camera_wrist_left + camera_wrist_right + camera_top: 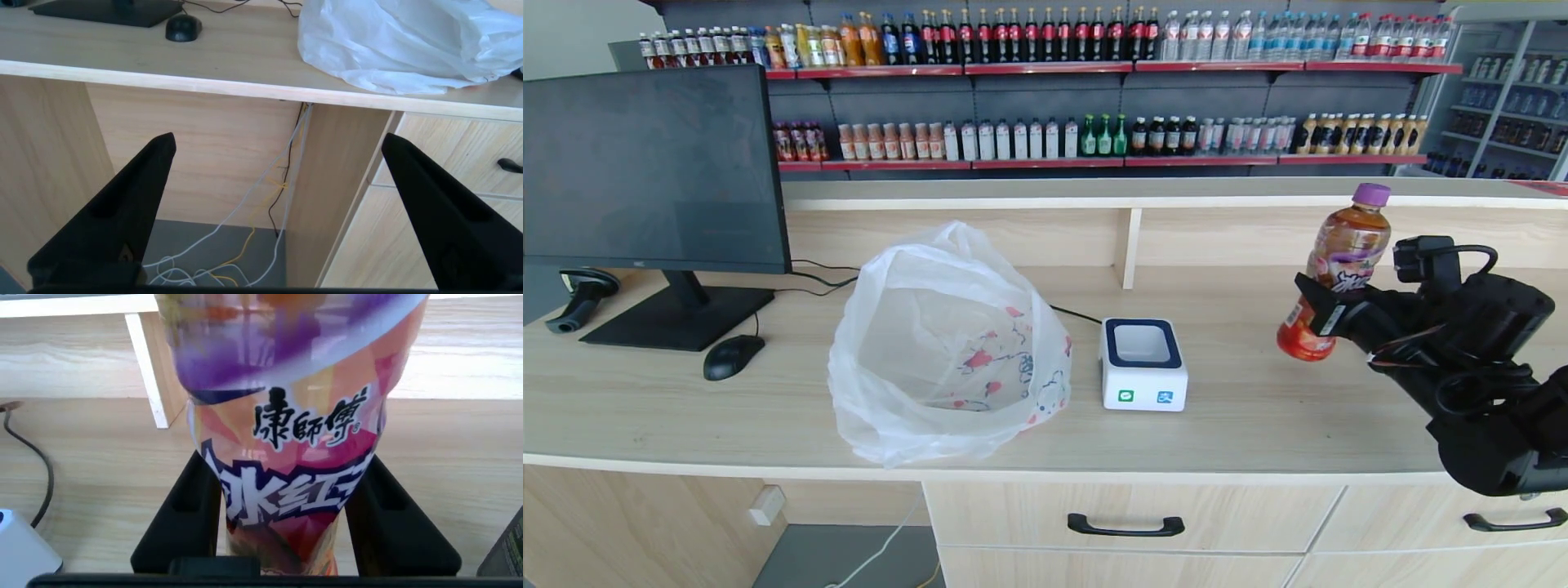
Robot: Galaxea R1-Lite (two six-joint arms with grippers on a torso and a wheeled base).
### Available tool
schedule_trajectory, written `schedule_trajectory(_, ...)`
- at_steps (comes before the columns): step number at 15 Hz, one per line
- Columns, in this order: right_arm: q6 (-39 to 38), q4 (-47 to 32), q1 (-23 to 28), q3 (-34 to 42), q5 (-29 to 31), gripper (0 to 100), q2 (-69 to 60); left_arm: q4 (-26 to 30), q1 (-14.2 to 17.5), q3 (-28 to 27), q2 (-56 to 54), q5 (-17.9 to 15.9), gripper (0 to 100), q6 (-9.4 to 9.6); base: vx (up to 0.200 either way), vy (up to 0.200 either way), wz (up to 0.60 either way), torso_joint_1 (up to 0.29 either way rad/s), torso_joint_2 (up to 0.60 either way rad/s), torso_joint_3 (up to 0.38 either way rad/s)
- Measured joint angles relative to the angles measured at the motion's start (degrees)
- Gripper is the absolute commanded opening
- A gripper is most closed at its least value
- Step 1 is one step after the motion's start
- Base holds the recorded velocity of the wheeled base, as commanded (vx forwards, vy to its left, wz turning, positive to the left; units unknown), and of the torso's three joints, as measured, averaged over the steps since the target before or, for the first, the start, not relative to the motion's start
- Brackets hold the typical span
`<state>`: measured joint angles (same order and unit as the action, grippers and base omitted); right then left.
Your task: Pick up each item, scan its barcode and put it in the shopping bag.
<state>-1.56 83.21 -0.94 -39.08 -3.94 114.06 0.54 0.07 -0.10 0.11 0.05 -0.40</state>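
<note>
A purple-capped plastic tea bottle (1342,263) is pinched low on its body by the right claw (1316,314), above the pale wooden worktop (1258,408); it is judged heavy, stiff, slick. The left claw (278,216) is spread.

Head cam is sitting up high, looking forward and down over the counter (1258,408) toward the drink shelves (1045,163) behind. Left wrist cam is hanging low out front, facing the counter edge and cables (282,192) underneath, sharing the shopping bag (392,41) and mouse (183,28) with the head cam. Right wrist cam is staring point-blank at the bottle (286,433), scanner (20,551) corner showing too.
</note>
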Motion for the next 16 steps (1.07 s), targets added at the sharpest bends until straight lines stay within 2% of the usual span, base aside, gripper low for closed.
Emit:
schedule_trajectory(4, -0.02, -0.01, -1.04, 6.78, 0.15, 0, -5.38, 0.00, -0.02, 0.00, 0.00, 0.00, 100, 0.00, 0.000, 0.000, 0.00, 0.000, 0.00, 0.000)
schedule_trajectory(11, -0.55, -0.04, -5.12, 20.20, 0.13, 0, -21.97, 0.00, 0.00, 0.00, 0.00, -0.02, 100, -0.02, 0.000, 0.000, 0.00, 0.000, 0.00, 0.000)
schedule_trajectory(16, -0.71, -0.22, -5.97, 29.38, 0.02, 0, -34.27, 0.00, 0.00, 0.00, 0.00, 0.00, 100, -0.02, 0.000, 0.000, 0.00, 0.000, 0.00, 0.000)
